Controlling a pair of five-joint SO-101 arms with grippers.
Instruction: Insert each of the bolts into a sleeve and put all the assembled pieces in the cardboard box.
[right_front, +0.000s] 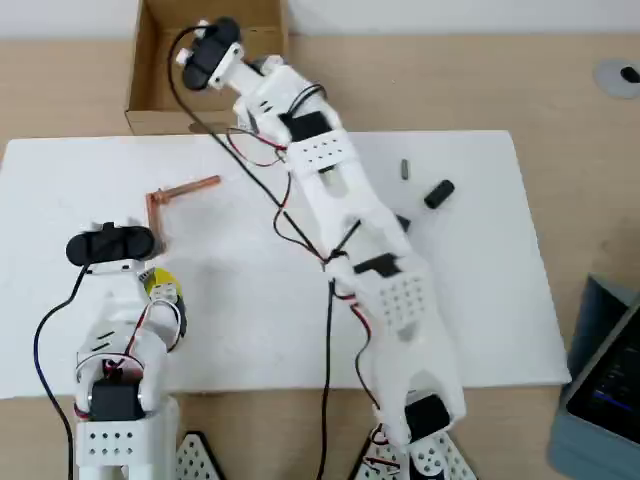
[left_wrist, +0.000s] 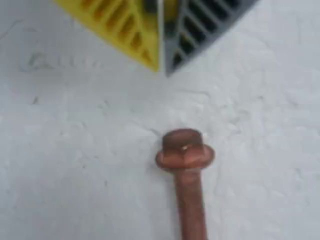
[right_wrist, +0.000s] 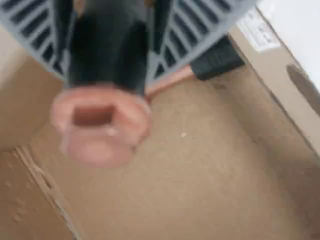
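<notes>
Right wrist view: the right gripper (right_wrist: 107, 70) clamps a sleeve (right_wrist: 107, 45) with a bolt (right_wrist: 100, 125) inside it, head toward the camera, over the box (right_wrist: 200, 175) floor. An assembled piece (right_wrist: 210, 60) lies there. The left gripper (left_wrist: 161, 67), jaws closed on nothing, is near a loose bolt (left_wrist: 184, 150) whose head points at it. Two spare sleeves (right_front: 438, 193) lie close together on the white mat (right_front: 250, 320), on a wooden table (right_front: 560, 90).

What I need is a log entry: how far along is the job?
Done: one assembled piece lies in the cardboard box. In hand: the right gripper holds a second bolt-in-sleeve piece over the box. Left: a bare bolt, a second bare bolt and two loose sleeves lie on the white mat; the left gripper, shut, sits near one of them.
</notes>
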